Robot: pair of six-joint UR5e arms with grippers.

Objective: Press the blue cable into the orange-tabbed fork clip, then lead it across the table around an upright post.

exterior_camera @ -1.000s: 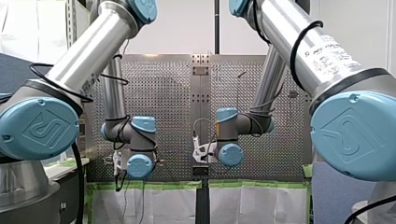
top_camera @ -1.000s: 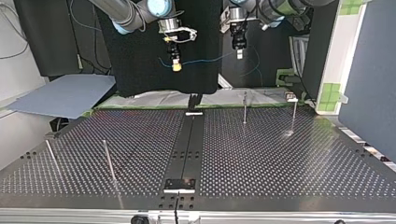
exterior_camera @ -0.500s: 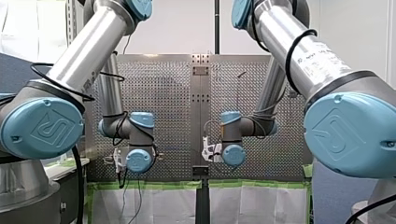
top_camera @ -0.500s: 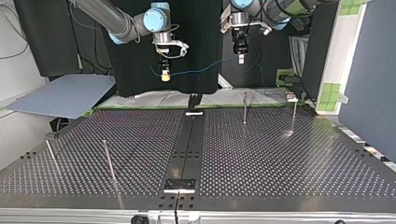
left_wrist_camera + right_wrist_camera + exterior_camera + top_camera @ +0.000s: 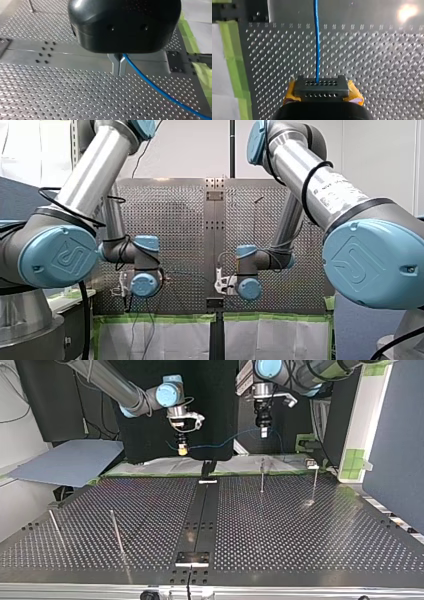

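The blue cable (image 5: 220, 444) hangs in a shallow sag between my two grippers, above the table's far edge in the top view. My right gripper (image 5: 183, 450), with yellow pads, is shut on one end; in its wrist view the cable (image 5: 317, 45) runs straight ahead from the gripper (image 5: 321, 85). My left gripper (image 5: 263, 433) pinches the cable between thin metal fingers (image 5: 116, 65), and the cable (image 5: 160, 92) trails off to one side. I cannot make out an orange-tabbed fork clip for certain.
On the perforated table (image 5: 300, 535) two upright posts (image 5: 261, 477) (image 5: 315, 485) stand at the top view's far right, with a small fixture (image 5: 312, 464) beside the outer one. Two more leaning posts (image 5: 116, 532) (image 5: 55, 527) stand near left. A dark rail (image 5: 200, 520) runs down the middle.
My right gripper has come down toward the table and my left has risen, with the cable still held. In the top view my left gripper drifted slightly right; my right gripper swung left, then partly back.
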